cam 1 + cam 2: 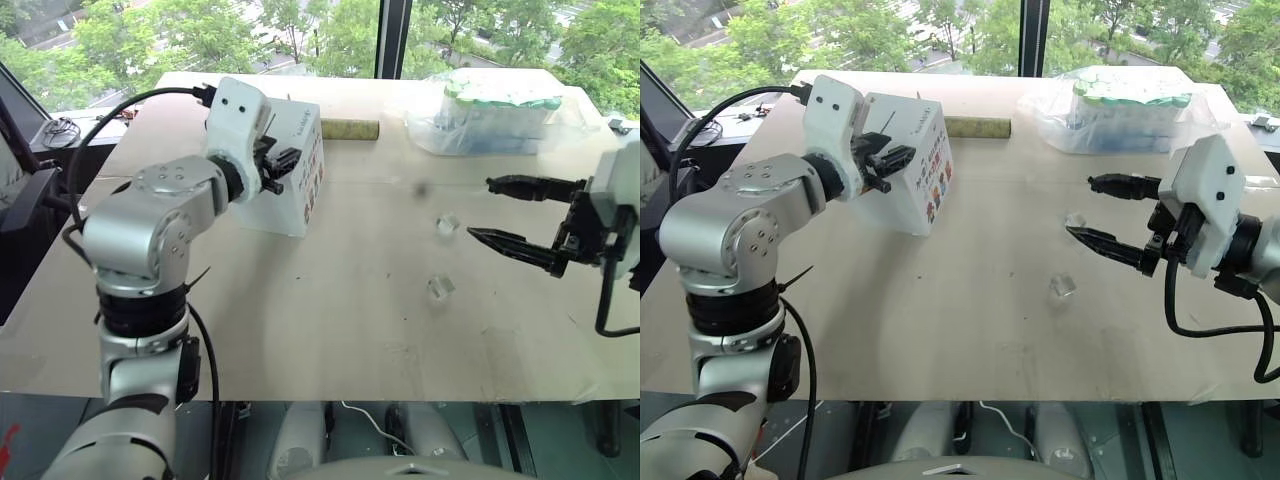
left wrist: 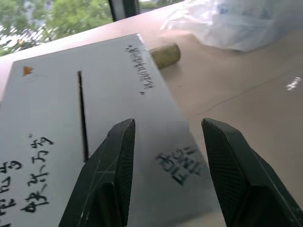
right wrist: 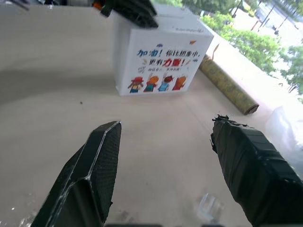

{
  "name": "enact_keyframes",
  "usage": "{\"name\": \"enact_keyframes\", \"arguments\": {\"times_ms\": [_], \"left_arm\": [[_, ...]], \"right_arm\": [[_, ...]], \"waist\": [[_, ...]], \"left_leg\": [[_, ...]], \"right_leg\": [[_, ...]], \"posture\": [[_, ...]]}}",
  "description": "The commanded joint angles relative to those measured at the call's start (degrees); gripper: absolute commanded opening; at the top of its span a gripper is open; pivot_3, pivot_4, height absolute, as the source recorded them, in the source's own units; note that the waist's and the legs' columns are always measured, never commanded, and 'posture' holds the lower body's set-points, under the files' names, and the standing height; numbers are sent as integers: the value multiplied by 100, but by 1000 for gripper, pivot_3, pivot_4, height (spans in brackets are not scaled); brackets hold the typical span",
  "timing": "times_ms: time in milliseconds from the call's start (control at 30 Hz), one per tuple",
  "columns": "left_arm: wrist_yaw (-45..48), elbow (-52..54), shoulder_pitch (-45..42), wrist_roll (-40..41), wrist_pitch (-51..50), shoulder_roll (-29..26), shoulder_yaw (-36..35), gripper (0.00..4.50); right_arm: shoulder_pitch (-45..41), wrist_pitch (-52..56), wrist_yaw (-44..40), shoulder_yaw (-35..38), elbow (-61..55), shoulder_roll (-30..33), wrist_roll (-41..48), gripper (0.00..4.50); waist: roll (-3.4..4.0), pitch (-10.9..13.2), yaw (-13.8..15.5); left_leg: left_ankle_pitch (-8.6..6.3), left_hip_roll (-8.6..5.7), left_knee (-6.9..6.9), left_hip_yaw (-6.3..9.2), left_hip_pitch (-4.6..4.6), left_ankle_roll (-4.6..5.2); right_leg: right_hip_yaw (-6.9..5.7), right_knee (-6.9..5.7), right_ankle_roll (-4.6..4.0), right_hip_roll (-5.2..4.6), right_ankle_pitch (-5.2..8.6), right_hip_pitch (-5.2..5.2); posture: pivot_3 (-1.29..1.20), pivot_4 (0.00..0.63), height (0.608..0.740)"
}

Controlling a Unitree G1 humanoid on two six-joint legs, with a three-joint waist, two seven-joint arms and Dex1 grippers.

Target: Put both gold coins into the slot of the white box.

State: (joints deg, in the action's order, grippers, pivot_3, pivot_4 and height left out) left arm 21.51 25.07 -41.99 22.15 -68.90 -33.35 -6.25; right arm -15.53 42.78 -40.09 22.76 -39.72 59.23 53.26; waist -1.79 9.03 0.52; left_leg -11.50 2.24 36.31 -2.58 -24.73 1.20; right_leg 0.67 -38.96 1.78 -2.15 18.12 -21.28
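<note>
Beige counter (image 1: pixel 330 340), near edge closest to the lens, is carrying everything.

Containers, largest down:
- White cardboard cube of a box (image 1: pixel 285 210) is standing at the far left of the counter, the face with colourful pictures turning toward the middle and dark handwriting showing on top. A thin dark slot (image 2: pixel 83 113) is running along the top. The box is closed and opaque, so its contents cannot be told.
- Clear plastic bag (image 1: pixel 500 110) of white-green packs is lying at the far right, well apart from the box.
- Olive cardboard roll (image 1: pixel 350 129) is lying just behind the box.
- Two small clear plastic holders (image 1: pixel 447 225) (image 1: pixel 440 288) are sitting mid-counter. Both are looking empty, though they are too small for certainty.

Hands:
- Left hand (image 2: pixel 168 123) is hovering over the box top beside the slot, fingers apart, nothing between them.
- Right hand (image 1: pixel 479 208) is hanging above the counter near the holders, fingers wide apart and carrying nothing.

Gold coins: whether they are already lying inside the box cannot be told.

Handling judgement: such coins are likely behaving as thin, stiff, light and slippery, so pinching across the flat faces with the rim leading is seeming best for the narrow slot. The box is probably light enough to be sliding under a push.
</note>
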Motion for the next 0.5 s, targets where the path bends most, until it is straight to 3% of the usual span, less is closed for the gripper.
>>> {"name": "enact_keyframes", "arguments": {"times_ms": [33, 267, 433, 500], "left_arm": [[371, 350, 251, 237, 399, -129, -148, 2238], [978, 537, 860, 879, 620, -140, -266, 2238], [1663, 447, 1564, 1492, 1747, 372, -652, 2238], [1910, 401, 1834, 1481, 1995, 260, -649, 2238]], "right_arm": [[-247, 20, 190, 291, 6, -29, 318, 3333], [-484, 81, 469, 335, 14, -66, 752, 3333], [-652, 85, 868, 393, 58, -213, 1274, 3333], [-551, 103, 1020, 456, 32, -249, 1354, 3333]], "waist": [[0, 0, 13], [0, 0, 21], [6, -4, 12], [5, -4, 15]], "left_leg": [[0, 0, 0, 0, 0, 0], [-1, -3, 2, 1, -3, 2], [-1, 0, 2, 1, -2, 2], [-1, 0, 3, 0, -3, 2]], "right_leg": [[-1, 0, 0, 0, 0, 0], [-3, 1, 0, -1, 0, 0], [-2, -1, 0, 0, 0, 1], [-2, 0, 0, -1, 0, 1]], "posture": [[0, 150, 740], [0, 150, 740], [0, 150, 740], [0, 150, 740]]}}
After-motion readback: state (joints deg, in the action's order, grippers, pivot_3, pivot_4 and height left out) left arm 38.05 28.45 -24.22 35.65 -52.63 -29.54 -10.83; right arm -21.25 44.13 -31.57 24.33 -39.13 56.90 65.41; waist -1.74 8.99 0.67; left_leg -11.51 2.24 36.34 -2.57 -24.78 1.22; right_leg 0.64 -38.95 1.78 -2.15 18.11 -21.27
